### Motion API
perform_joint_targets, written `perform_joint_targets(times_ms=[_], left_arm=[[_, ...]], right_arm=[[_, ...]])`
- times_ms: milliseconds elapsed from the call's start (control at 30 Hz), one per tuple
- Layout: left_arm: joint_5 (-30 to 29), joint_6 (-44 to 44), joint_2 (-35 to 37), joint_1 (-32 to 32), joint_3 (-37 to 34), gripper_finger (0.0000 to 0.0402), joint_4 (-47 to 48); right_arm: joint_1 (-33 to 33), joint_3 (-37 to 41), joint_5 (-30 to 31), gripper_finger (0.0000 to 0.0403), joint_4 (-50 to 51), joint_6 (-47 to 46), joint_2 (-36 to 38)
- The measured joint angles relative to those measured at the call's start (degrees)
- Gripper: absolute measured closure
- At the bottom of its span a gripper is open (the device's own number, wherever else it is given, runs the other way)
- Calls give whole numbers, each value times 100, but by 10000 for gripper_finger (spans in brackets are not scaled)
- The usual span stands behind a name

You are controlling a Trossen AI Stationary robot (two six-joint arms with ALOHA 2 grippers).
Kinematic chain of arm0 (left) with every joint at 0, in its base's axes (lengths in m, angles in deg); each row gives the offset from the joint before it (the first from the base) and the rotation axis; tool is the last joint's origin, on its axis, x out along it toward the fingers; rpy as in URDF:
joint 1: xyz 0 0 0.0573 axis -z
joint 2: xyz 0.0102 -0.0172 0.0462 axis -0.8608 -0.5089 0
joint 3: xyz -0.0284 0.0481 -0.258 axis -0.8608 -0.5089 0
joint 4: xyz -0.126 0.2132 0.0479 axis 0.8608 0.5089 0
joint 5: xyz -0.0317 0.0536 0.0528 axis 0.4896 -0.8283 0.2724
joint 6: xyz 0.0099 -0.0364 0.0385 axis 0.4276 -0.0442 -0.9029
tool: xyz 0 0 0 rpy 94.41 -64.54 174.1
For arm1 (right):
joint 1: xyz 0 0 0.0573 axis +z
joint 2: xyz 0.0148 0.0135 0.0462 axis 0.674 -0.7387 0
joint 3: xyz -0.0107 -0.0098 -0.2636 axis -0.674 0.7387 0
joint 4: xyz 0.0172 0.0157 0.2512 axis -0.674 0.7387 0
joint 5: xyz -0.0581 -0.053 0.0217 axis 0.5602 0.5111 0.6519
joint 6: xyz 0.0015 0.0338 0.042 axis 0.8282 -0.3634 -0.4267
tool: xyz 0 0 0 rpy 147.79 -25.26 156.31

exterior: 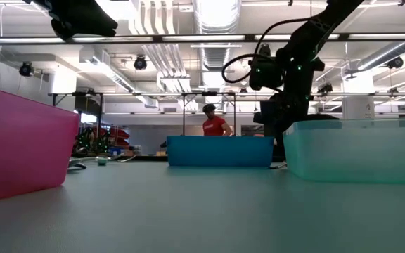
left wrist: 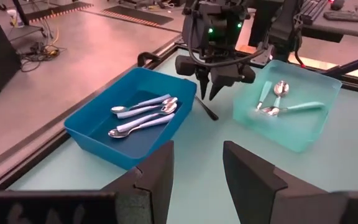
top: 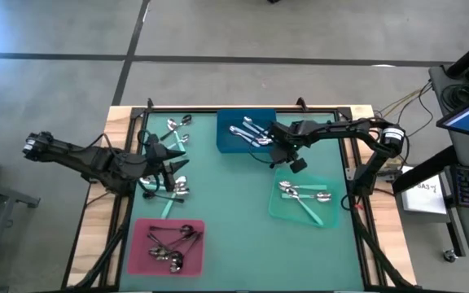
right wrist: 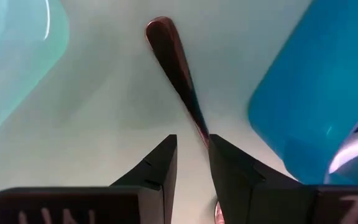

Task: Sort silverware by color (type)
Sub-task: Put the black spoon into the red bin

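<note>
Fingers of the right gripper [right wrist: 191, 163] stand slightly apart, straddling the dark handle of a black-handled spoon [right wrist: 174, 74] that lies flat on the mat; the handle runs into the gap between them, and contact with either pad cannot be confirmed. In the high view this gripper [top: 278, 157] sits just off the blue tray's front right corner, between the blue tray [top: 225, 140] and the green tray [top: 277, 209]. The left wrist view shows the same spoon [left wrist: 207, 109] on the bare mat in the strip between the two trays, directly under the gripper tips [left wrist: 209, 91].

Left gripper [left wrist: 196, 171] — fingers clearly apart, nothing between them. In the high view it [top: 172, 168] hovers at the left side of the table over a loose scatter of spoons [top: 175, 185], with further loose spoons [top: 176, 127] near the table's far left corner.

Sorted contents:
- Blue tray: several pale-blue-handled spoons [top: 249, 131], lying roughly parallel.
- Green tray: teal-handled spoons [top: 304, 195], a few crossing one another.
- Pink tray [top: 137, 252], at the near left: dark-handled spoons [top: 172, 242] in a tangle.

All three trays rest on the teal mat [top: 234, 236], well apart from each other — the pink one nearest the left arm. In the low view a person in a red shirt [exterior: 215, 125] stands in the room beyond the table.
</note>
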Motion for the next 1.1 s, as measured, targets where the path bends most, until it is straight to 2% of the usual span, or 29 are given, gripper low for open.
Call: perform_joint_targets(times_ms=[167, 433, 833, 1100], left_arm=[[-156, -64, 4, 0, 0, 279, 34], [-210, -109, 32, 0, 0, 279, 33], [-293, -154, 58, 0, -2, 279, 36], [-293, -153, 58, 0, -2, 279, 39]], right_arm=[[0, 93, -22, 321, -399, 271, 0], [0, 250, -493, 321, -539, 629, 0], [0, 302, -490, 321, -762, 712, 0], [-92, 116, -347, 321, -854, 108, 41]])
